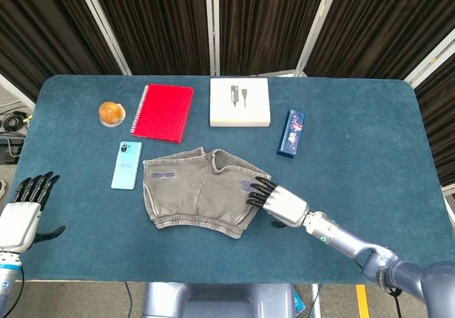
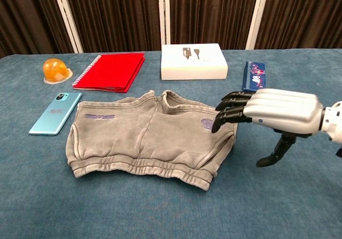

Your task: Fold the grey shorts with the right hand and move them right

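My right hand (image 2: 267, 112) reaches over the right edge of the grey shorts (image 2: 149, 137), fingers spread and holding nothing.
The shorts lie flat mid-table (image 1: 355, 119), unfolded, a phone (image 1: 126, 164) just to their left and a red notebook (image 1: 163, 112) beyond them. My fingertips (image 2: 222, 116) hover by the purple print. My left hand (image 1: 21, 215) waits open at the table's near left corner.

No readable text, white box (image 1: 239, 102) bears two small pictograms, shorts (image 1: 202, 190) print illegible
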Motion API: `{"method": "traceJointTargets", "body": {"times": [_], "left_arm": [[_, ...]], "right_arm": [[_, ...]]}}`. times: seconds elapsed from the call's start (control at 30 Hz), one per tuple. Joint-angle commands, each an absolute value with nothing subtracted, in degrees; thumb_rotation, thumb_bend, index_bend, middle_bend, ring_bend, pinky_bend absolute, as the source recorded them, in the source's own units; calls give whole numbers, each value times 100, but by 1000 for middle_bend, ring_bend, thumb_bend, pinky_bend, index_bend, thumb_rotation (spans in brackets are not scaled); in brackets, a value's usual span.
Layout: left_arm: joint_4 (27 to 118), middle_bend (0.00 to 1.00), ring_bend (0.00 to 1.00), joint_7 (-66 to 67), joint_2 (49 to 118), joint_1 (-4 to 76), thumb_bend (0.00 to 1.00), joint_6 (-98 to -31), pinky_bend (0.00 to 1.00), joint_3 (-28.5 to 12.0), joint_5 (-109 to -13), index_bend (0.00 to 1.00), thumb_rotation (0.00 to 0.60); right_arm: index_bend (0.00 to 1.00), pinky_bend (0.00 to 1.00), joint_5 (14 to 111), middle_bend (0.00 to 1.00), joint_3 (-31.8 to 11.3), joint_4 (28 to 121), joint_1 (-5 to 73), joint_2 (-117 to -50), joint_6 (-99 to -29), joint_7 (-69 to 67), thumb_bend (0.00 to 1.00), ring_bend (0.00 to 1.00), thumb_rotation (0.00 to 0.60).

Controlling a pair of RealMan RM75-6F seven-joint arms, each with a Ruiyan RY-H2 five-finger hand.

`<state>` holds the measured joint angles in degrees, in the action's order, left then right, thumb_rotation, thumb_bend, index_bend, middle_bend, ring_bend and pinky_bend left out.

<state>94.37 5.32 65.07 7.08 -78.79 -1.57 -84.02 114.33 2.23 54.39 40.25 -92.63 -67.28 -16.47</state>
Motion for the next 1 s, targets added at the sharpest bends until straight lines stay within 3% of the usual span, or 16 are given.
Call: {"method": "traceJointTargets", "body": {"times": [0.03, 0.63, 1.0], "left_arm": [[9434, 0, 0, 523, 6507, 709, 25, -7882, 0, -157, -8388, 0, 600], [9414, 0, 0, 437, 6465, 712, 29, -7936, 0, -134, -8398, 0, 600], [9409, 0, 0, 481, 6498, 751, 29, -7883, 0, -131, -8355, 0, 600]], "right_arm": [[272, 97, 11453, 244, 297, 5191, 4142, -9495, -6838, -1643, 0, 134, 600], [298, 127, 11040, 224, 377, 4374, 4628, -10314, -6562, -1407, 24, 143, 600], [452, 333, 10834, 384, 466, 4338, 4696, -10293, -6713, -1705, 496, 294, 600]]}}
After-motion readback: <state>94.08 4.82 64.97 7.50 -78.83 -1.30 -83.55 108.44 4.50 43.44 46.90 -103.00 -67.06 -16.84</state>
